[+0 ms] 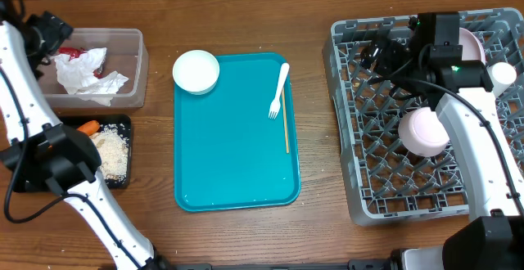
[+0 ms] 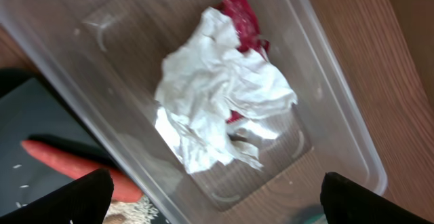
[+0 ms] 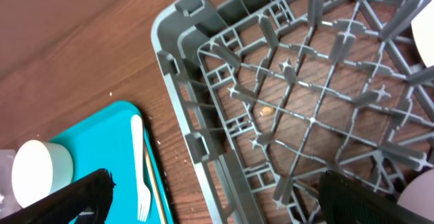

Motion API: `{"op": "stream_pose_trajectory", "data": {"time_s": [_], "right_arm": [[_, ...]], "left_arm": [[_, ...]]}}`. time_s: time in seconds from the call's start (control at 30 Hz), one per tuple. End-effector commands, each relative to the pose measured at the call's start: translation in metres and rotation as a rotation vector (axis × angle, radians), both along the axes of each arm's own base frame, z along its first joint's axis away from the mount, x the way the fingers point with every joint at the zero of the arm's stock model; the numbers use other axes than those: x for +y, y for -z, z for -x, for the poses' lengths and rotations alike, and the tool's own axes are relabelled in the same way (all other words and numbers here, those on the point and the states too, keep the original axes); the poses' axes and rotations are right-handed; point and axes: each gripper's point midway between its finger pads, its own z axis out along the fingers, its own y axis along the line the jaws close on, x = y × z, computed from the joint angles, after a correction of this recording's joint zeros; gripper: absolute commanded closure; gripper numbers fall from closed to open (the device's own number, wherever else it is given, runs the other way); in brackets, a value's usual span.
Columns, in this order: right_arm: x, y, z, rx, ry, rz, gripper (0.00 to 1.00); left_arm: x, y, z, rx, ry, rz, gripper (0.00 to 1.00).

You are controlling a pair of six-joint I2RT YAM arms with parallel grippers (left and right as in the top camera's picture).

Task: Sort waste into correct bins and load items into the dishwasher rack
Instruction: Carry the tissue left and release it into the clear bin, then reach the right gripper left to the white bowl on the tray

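- The table point(image 1: 246, 16) is brown wood and everything sits on it.
- The rack point(image 1: 337, 98) is grey and fills the right side of the top view.
- The teal tray point(image 1: 233, 139) lies in the middle.
- The tub point(image 1: 141, 65) is clear and sits at the upper left.
- The black tray point(image 1: 123, 121) lies just below the tub, at the left.
- The left fingers point(image 2: 74, 200) hang over the tub, spread wide apart, with nothing in them.
- The right fingers point(image 3: 81, 197) hang over the upper left corner of the rack, spread wide too, and they grip nothing.
- The plate point(image 1: 471, 45) is in the upper right of the rack, mostly hidden by the right arm.
- One bowl point(image 1: 196, 71) sits on the upper left corner of the teal tray.
- The other bowl point(image 1: 423, 131) is in the middle of the rack.
- The napkins point(image 1: 86, 78) lie crumpled in the tub.
- The crumbs point(image 1: 110, 155) are piled in the black tray.
- The cup point(image 1: 502, 75) is in the rack, near the right edge.
- The fork point(image 1: 278, 90) lies on the upper right part of the teal tray.
- The stick point(image 1: 285, 123) lies right beside the fork.
- The carrot point(image 1: 88, 127) lies at the top of the black tray.
- The wrapper point(image 1: 70, 53) is red and peeks out from under the napkins in the tub.
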Motion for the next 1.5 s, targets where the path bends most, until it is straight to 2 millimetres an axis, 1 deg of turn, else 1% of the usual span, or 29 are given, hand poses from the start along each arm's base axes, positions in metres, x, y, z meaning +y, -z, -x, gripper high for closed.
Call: {"op": "stream_pose_trajectory", "data": {"time_s": [0.0,0.07,0.17,0.2,0.23,0.27,0.3,0.33,0.37,0.4,0.47,0.53,0.57,0.6,0.63,0.67,0.7,0.73,0.8,0.83,0.93,0.97,1.03,1.1,1.27,1.33,1.37,1.4,1.47], "right_arm": [[0.010,-0.027,-0.018,-0.100,0.018,-0.098,0.00],[0.023,-0.035,-0.021,-0.112,0.018,-0.204,0.00],[0.026,-0.035,-0.019,-0.101,0.019,-0.234,0.00],[0.032,-0.036,-0.017,-0.086,0.023,-0.282,0.00],[0.049,-0.041,-0.012,-0.042,0.014,-0.414,0.00],[0.061,-0.047,-0.008,-0.020,-0.013,-0.501,0.00],[0.072,-0.055,-0.008,-0.034,-0.062,-0.550,0.00],[0.091,-0.070,-0.009,-0.086,-0.159,-0.582,0.00],[0.100,-0.076,-0.009,-0.114,-0.204,-0.577,0.00],[0.142,-0.091,-0.007,-0.244,-0.393,-0.488,0.00],[0.195,-0.088,0.001,-0.347,-0.493,-0.282,0.00],[0.225,-0.082,0.006,-0.395,-0.500,-0.152,0.00],[0.250,-0.077,0.011,-0.428,-0.493,-0.081,0.00],[0.267,-0.073,0.014,-0.448,-0.493,-0.055,0.00],[0.294,-0.064,0.019,-0.471,-0.512,-0.044,0.00],[0.312,-0.057,0.020,-0.482,-0.535,-0.053,0.00],[0.335,-0.038,0.016,-0.484,-0.551,-0.073,0.00],[0.338,-0.031,0.012,-0.469,-0.541,-0.081,0.00],[0.345,-0.014,-0.003,-0.418,-0.526,-0.073,0.00],[0.346,-0.010,-0.008,-0.389,-0.528,-0.061,0.00],[0.349,-0.017,-0.024,-0.291,-0.562,-0.008,0.00],[0.346,-0.029,-0.031,-0.242,-0.573,0.023,0.00],[0.344,-0.037,-0.032,-0.193,-0.583,0.030,0.00],[0.346,-0.035,-0.030,-0.166,-0.608,0.004,0.00],[0.362,-0.005,-0.036,-0.123,-0.652,-0.048,0.00],[0.375,0.017,-0.040,-0.106,-0.676,-0.075,0.00],[0.377,0.022,-0.042,-0.105,-0.679,-0.077,0.00],[0.380,0.034,-0.045,-0.094,-0.668,-0.083,0.00],[0.384,0.048,-0.050,-0.081,-0.653,-0.093,0.00]], "left_arm": [[0.004,-0.001,0.004,0.009,-0.006,-0.011,0.00],[0.004,-0.001,0.004,0.009,-0.005,-0.011,0.00],[0.004,-0.001,0.004,0.009,-0.005,-0.011,0.00],[0.004,-0.001,0.004,0.009,-0.005,-0.011,0.00],[0.004,-0.001,0.004,0.009,-0.005,-0.011,0.00],[0.004,-0.001,0.004,0.009,-0.005,-0.011,0.00],[0.004,-0.001,0.004,0.009,-0.005,-0.011,0.00],[0.004,-0.001,0.004,0.009,-0.004,-0.011,0.00],[0.004,-0.001,0.004,0.009,-0.005,-0.011,0.00],[0.004,-0.001,0.004,0.009,-0.005,-0.011,0.00],[0.004,-0.001,0.004,0.009,-0.005,-0.011,0.00],[0.004,-0.001,0.004,0.009,-0.005,-0.011,0.00],[0.004,-0.001,0.004,0.009,-0.005,-0.011,0.00],[0.004,-0.001,0.004,0.009,-0.005,-0.011,0.00],[0.004,-0.001,0.004,0.009,-0.005,-0.011,0.00],[0.004,-0.001,0.004,0.009,-0.005,-0.011,0.00],[0.004,-0.001,0.004,0.009,-0.005,-0.011,0.00],[0.004,-0.001,0.004,0.009,-0.005,-0.011,0.00],[0.004,-0.001,0.004,0.009,-0.005,-0.011,0.00],[0.004,-0.001,0.004,0.009,-0.005,-0.011,0.00],[0.004,-0.001,0.004,0.009,-0.005,-0.011,0.00],[0.004,-0.001,0.004,0.009,-0.005,-0.011,0.00],[0.004,-0.001,0.004,0.009,-0.005,-0.011,0.00],[0.004,-0.001,0.004,0.009,-0.005,-0.011,0.00],[0.004,-0.001,0.004,0.009,-0.005,-0.011,0.00],[0.004,-0.001,0.004,0.009,-0.005,-0.011,0.00],[0.004,-0.001,0.004,0.009,-0.005,-0.011,0.00],[0.004,-0.001,0.004,0.009,-0.005,-0.011,0.00],[0.004,-0.001,0.004,0.009,-0.005,-0.011,0.00]]}}
